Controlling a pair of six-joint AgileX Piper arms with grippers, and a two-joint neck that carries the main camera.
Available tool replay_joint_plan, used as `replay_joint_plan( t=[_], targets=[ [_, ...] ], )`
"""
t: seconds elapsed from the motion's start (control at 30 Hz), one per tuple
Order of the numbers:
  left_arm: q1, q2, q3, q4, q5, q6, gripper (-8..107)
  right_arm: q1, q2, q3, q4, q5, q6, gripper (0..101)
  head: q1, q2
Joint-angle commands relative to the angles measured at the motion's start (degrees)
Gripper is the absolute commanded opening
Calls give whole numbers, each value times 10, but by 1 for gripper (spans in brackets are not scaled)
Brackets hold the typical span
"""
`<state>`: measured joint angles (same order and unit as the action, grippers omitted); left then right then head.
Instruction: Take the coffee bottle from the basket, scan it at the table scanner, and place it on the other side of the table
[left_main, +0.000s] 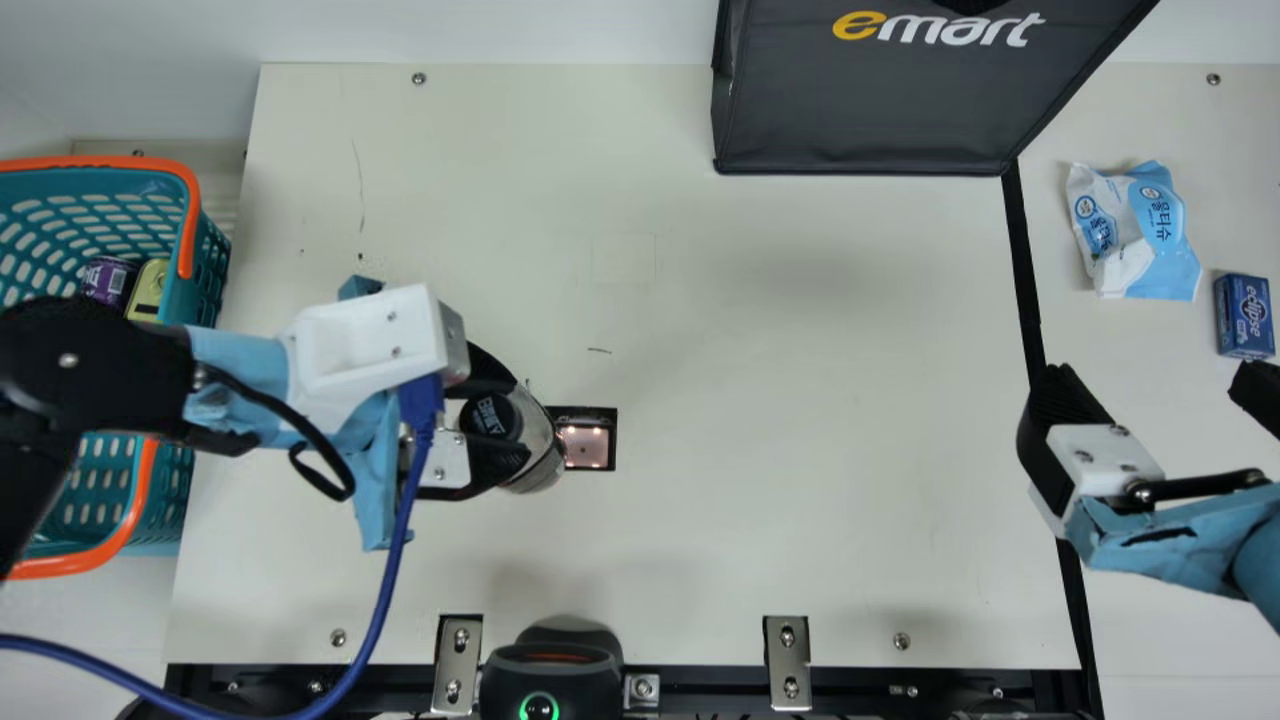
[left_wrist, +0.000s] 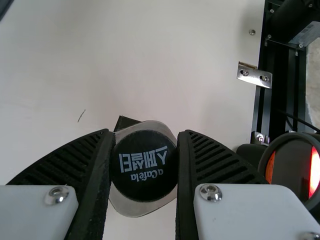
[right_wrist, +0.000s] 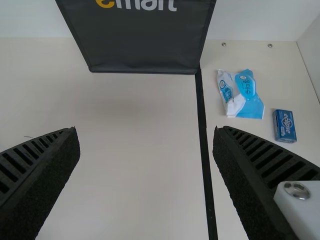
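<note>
My left gripper is shut on the coffee bottle, a clear bottle with a black cap, just left of the square table scanner with its lights on. In the left wrist view the bottle's black cap sits between the fingers of the left gripper. Over at the right edge, my right gripper stands open with nothing held; its fingers are wide apart in the right wrist view, where the right gripper is above the table. The basket is at the left, partly under the left arm.
A dark bag stands at the back. Right of the black line lie a wipes pack and a blue box. Cans are in the basket. A black handheld scanner stands at the front edge.
</note>
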<state>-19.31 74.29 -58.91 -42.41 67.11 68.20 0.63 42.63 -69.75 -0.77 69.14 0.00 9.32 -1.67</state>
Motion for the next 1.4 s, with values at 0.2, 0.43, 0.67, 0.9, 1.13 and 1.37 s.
replay_joint_plan(
  t=[0.2, 0.43, 0.67, 0.9, 1.13, 1.37],
  targets=[
    [-43, 6, 15, 9, -59, -49, -8, 0, 0, 0, 0, 0, 0, 95, -14, 1],
    [-71, 13, 23, 16, -94, -80, -8, 0, 0, 0, 0, 0, 0, 95, -14, 1],
    [-88, 17, 29, 22, -116, -103, -8, 0, 0, 0, 0, 0, 0, 95, -14, 1],
    [-99, 20, 36, 24, -131, -116, 9, 0, 0, 0, 0, 0, 0, 95, -14, 1],
    [-105, 21, 42, 29, -142, -127, 32, 0, 0, 0, 0, 0, 0, 95, -14, 1],
    [-108, 20, 47, 37, -158, -146, 55, 0, 0, 0, 0, 0, 0, 95, -14, 1]
  ],
)
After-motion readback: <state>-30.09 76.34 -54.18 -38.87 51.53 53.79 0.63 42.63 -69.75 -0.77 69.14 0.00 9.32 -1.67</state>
